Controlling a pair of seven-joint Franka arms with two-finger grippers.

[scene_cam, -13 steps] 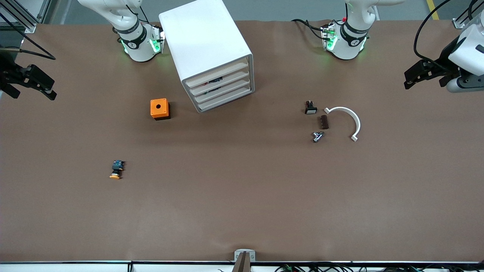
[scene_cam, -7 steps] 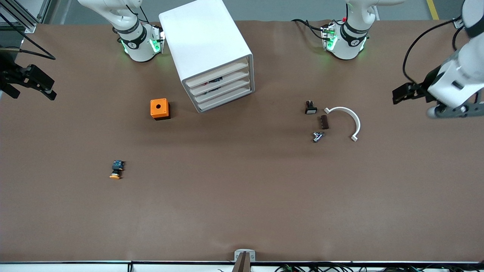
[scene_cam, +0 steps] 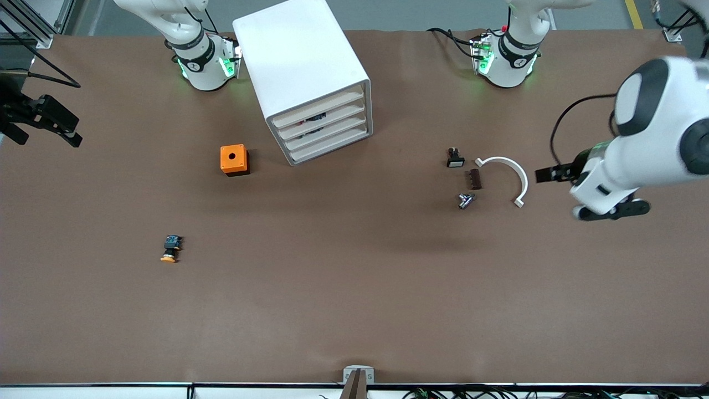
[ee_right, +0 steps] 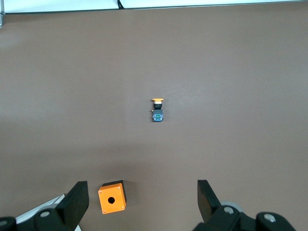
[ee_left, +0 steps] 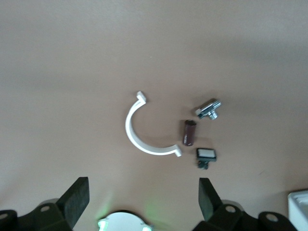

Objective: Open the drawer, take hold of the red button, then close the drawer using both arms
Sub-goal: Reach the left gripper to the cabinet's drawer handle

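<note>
The white cabinet (scene_cam: pixel 302 61) stands between the arm bases. Its four drawers (scene_cam: pixel 324 128) with cream fronts are all shut. The red-capped button does not show; only something dark sits in a gap between the upper drawers. My left gripper (scene_cam: pixel 551 174) hangs open and empty over the table beside a white arc, toward the left arm's end; in the left wrist view (ee_left: pixel 143 199) its jaws stand wide apart. My right gripper (scene_cam: pixel 44 130) waits open and empty at the right arm's end of the table; it also shows in the right wrist view (ee_right: pixel 142 199).
An orange box (scene_cam: pixel 234 159) sits by the cabinet. An orange-capped button (scene_cam: pixel 171 249) lies nearer the front camera. Near my left gripper lie a white arc (scene_cam: pixel 512 172), a white-faced switch (scene_cam: pixel 455 158), a brown piece (scene_cam: pixel 474 179) and a metal part (scene_cam: pixel 465 200).
The left arm has swung in from the table's end toward the white arc, its gripper still open. The right arm and the objects have not moved.
</note>
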